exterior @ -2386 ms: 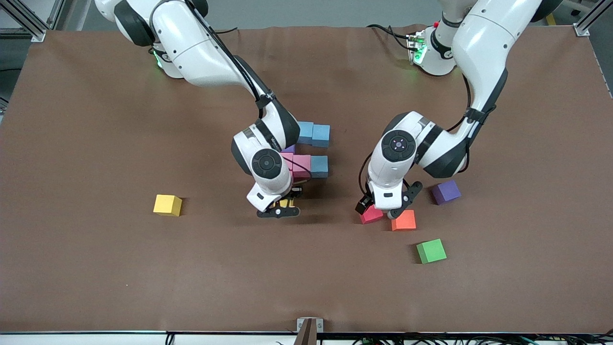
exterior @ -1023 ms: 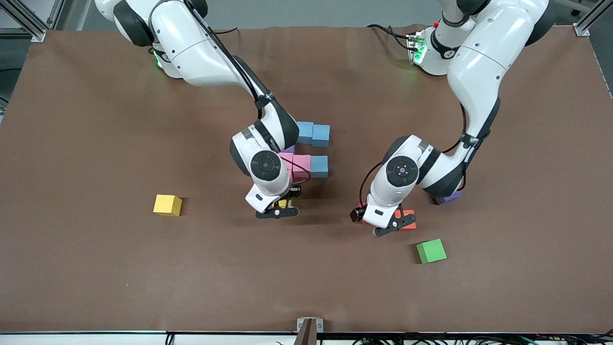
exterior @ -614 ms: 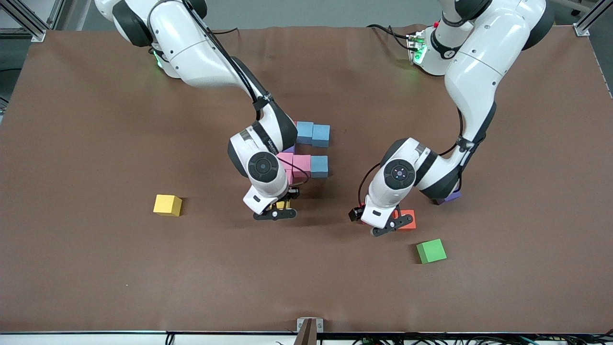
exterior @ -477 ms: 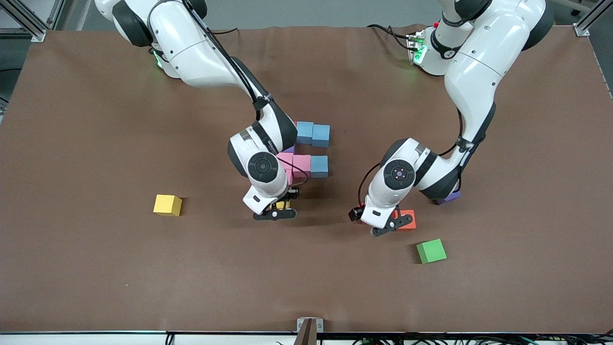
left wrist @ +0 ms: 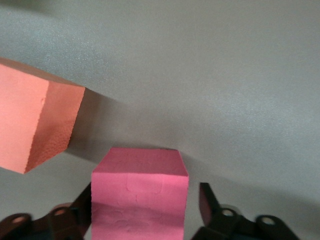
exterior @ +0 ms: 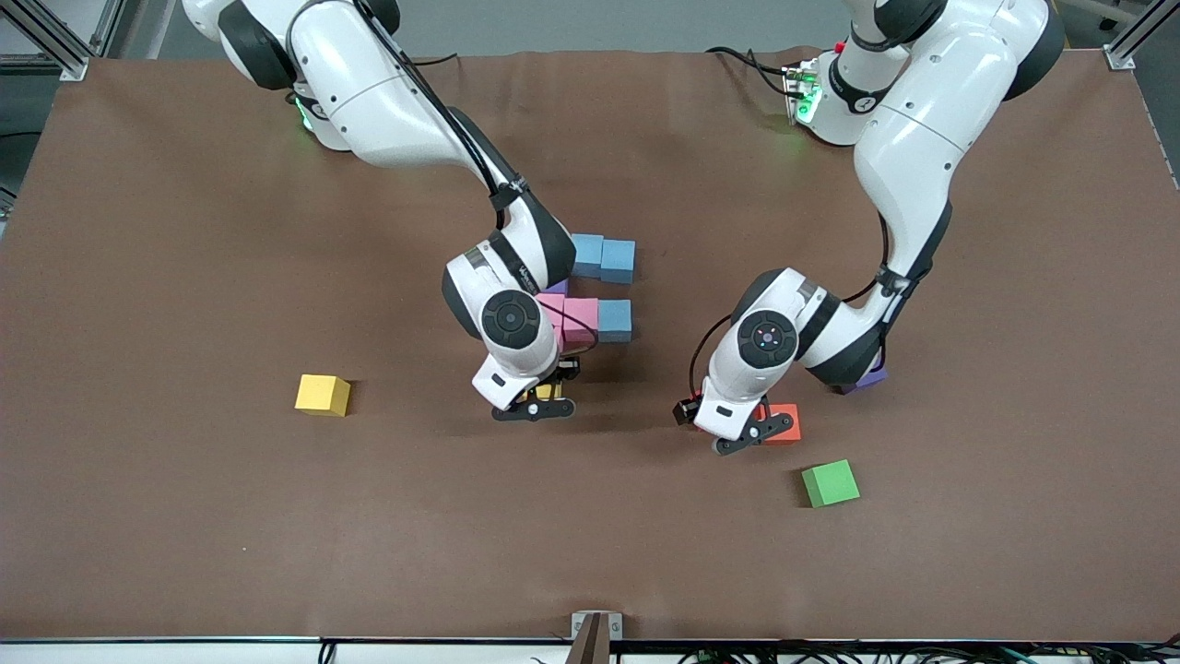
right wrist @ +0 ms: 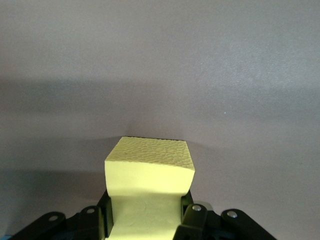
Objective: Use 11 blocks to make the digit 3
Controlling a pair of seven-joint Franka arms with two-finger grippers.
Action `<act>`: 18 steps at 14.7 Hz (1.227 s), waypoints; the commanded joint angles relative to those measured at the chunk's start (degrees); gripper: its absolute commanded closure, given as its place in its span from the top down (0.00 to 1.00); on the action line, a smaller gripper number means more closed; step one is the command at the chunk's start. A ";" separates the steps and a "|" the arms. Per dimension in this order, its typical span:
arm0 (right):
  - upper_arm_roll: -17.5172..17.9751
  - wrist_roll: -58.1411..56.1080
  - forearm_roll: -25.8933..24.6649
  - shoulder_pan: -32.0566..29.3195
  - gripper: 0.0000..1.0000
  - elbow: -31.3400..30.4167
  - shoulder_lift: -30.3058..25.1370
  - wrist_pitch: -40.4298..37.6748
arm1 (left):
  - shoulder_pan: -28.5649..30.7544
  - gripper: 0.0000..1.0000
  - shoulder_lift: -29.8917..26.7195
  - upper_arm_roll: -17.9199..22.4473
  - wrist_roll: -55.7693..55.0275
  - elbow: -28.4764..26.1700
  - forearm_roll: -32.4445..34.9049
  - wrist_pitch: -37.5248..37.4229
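While both arms reach low over the brown surface (exterior: 184, 516), the right tool (exterior: 535, 402) is clamped on a yellow block (right wrist: 148, 172), squeezing its foam sides, just beside the unfinished digit 3 (exterior: 590, 295). That figure lies mid-surface: two blue blocks (exterior: 604, 258) touching, and nearer the camera pink blocks (exterior: 572, 315) joined to another blue block (exterior: 615, 320). Toward the left arm's end, the left tool (exterior: 743, 430) straddles a red block (left wrist: 140, 197), fingers apart, with a gap showing at one finger (left wrist: 206, 197). An orange block (exterior: 784, 422) sits just beside it. A purple block (exterior: 871, 376) peeks from under the left arm. A green cube (exterior: 830, 483) lies nearer the camera.
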 commanded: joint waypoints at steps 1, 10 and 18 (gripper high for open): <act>0.22 -0.26 0.64 -0.04 0.02 0.93 0.43 -0.81 | -0.28 0.50 0.34 0.26 0.89 0.69 0.10 0.23; 0.14 -0.18 0.64 -0.40 0.03 0.84 0.34 -0.90 | -0.02 0.42 -0.89 0.08 -19.81 1.22 -0.78 -0.04; 0.22 0.61 0.82 -0.13 0.15 0.66 0.43 -2.48 | -1.25 0.42 -0.89 -0.09 -48.59 2.45 -0.60 -0.04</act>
